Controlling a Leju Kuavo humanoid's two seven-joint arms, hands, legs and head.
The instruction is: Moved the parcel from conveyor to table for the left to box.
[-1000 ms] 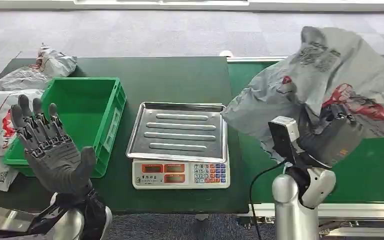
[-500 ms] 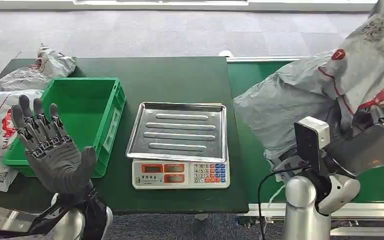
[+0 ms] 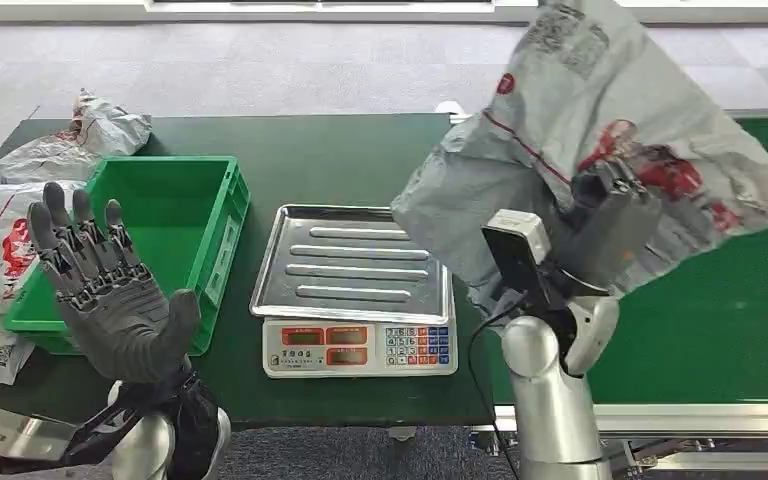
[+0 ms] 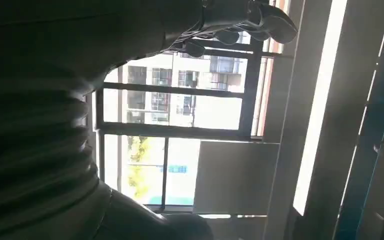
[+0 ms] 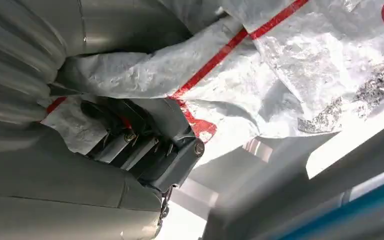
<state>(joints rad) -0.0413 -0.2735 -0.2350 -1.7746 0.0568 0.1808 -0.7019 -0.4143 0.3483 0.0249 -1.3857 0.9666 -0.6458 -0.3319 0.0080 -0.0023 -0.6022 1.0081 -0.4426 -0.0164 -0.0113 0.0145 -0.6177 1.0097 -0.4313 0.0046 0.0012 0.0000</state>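
Now the right hand [image 3: 612, 215], fingers clamped on the parcel [image 3: 600, 150], has swung it from the conveyor [image 3: 750, 330] toward the tabletop [image 3: 360, 150]; left hand [image 3: 110, 295] waits, fingers apart

Right hand [image 3: 615, 215] raised on upright forearm, fingers clamped on grey parcel [image 3: 580, 130]. Left hand [image 3: 110, 295] held up (palm open, fingers spread), holding nothing.

I saw the scale [image 3: 358, 290] blocking the surface [image 3: 340, 150] centre, the green crate [image 3: 165, 235] beside it; behind both lay bare room where a robot hand could pass.
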